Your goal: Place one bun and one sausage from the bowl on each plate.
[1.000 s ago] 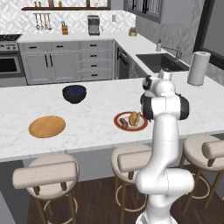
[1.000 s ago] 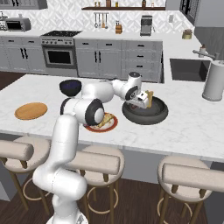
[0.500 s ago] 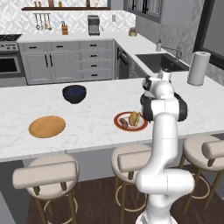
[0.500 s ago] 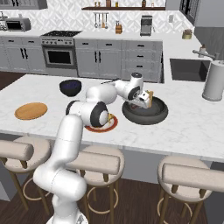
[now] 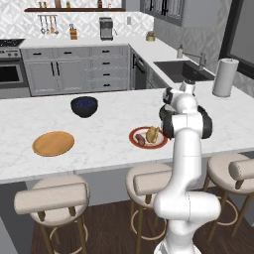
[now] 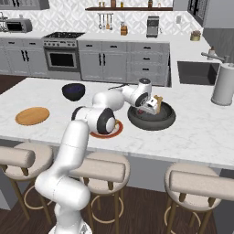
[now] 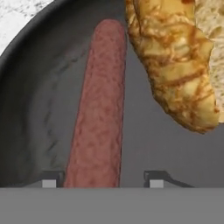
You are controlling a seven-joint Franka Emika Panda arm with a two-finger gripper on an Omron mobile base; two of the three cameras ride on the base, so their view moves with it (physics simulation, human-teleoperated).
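Marble island counter (image 6: 192, 132) spans the middle of both base views; arm reaches from its lower-left root in the right base view toward centre frame.

Bowl (image 6: 167, 119): wide, dark, right of centre in the right base view, wall showing at left of the hand view (image 7: 26, 87). Gripper (image 6: 151, 108) sits down inside it at its left part.

Plates: orange-tan plate (image 5: 53, 143) bare, left of centre in the left base view. Red-rimmed plate (image 5: 135, 137), centre frame there, already carries a bun and a sausage, so by my reading one serving is done and the tan plate is the one left to fill.

Bun (image 7: 175, 70): upper right of the hand view, lying just beside the sausage near the top, possibly touching.

Sausage (image 7: 100, 113): runs from top centre down to the bottom of the hand view, passing between the two finger tips but hard against the left one (image 7: 49, 179).

Claw: jaws roughly half open, straddling the sausage's near end; contact on the left is hidden at the frame's bottom, the right tip stands apart. No firm hold visible.

Risks (judgement): grip is off-centre and at the end of a long, round item, so it could pivot or roll out on lift. The closing right finger may nudge the bun.
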